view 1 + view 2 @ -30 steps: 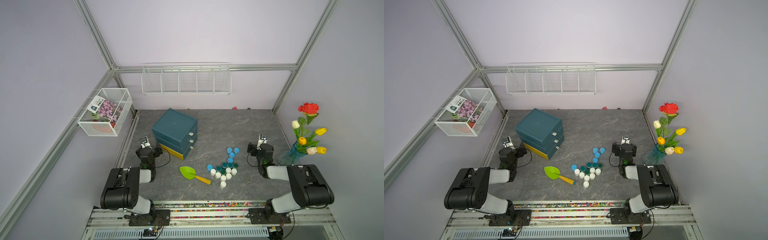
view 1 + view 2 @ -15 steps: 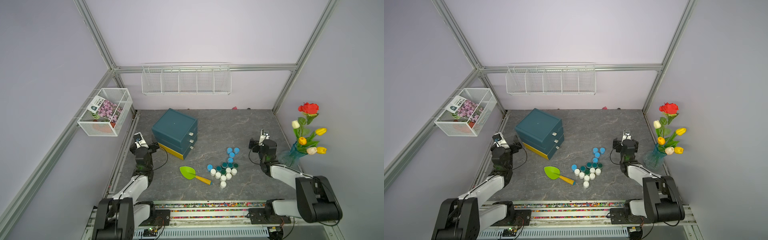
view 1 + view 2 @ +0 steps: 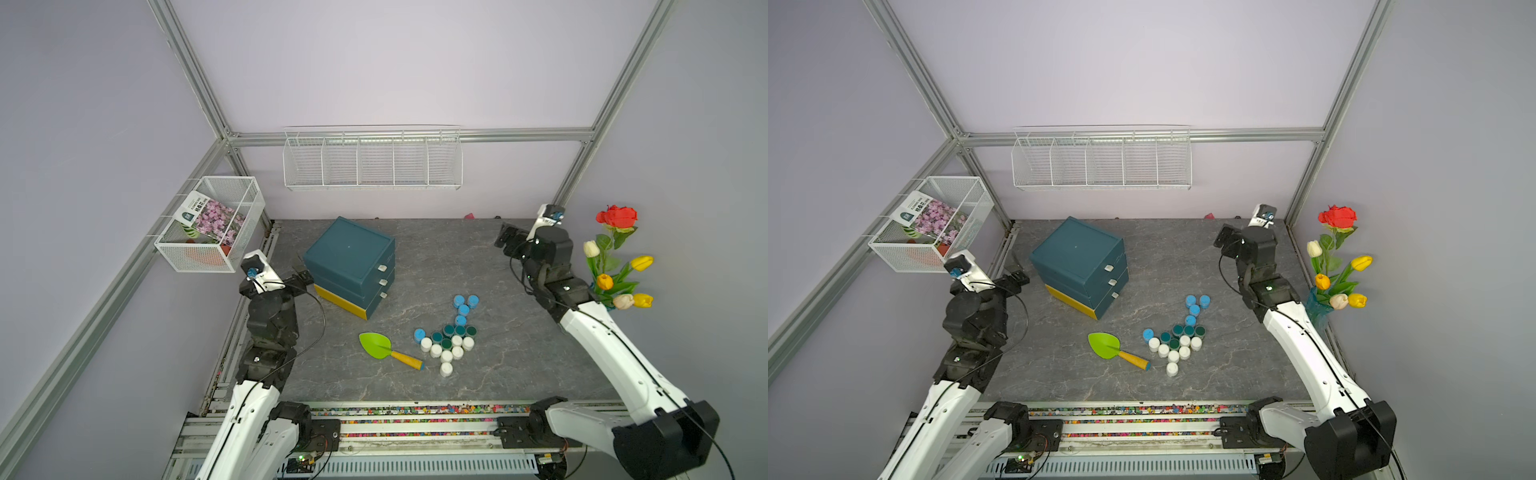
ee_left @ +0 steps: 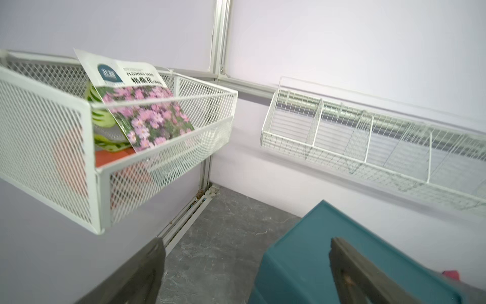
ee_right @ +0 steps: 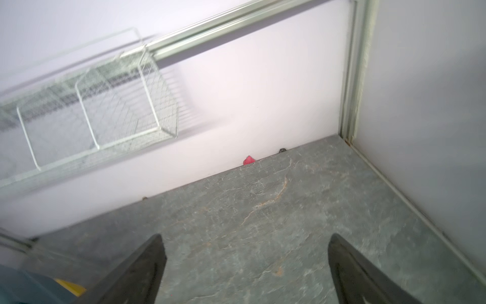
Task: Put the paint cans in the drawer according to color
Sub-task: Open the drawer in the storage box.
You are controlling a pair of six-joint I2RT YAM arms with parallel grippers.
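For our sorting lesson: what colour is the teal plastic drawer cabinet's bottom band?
Yellow band; clearest in a top view.

left arm (image 3: 270, 320) unfolded (from tucked rest), wrist now beside drawer (image 3: 349, 266); right arm (image 3: 548, 253) stretched toward back corner.

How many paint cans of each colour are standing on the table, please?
Light blue cans: 5
Dark teal cans: 5
White cans: 7
Total: 17
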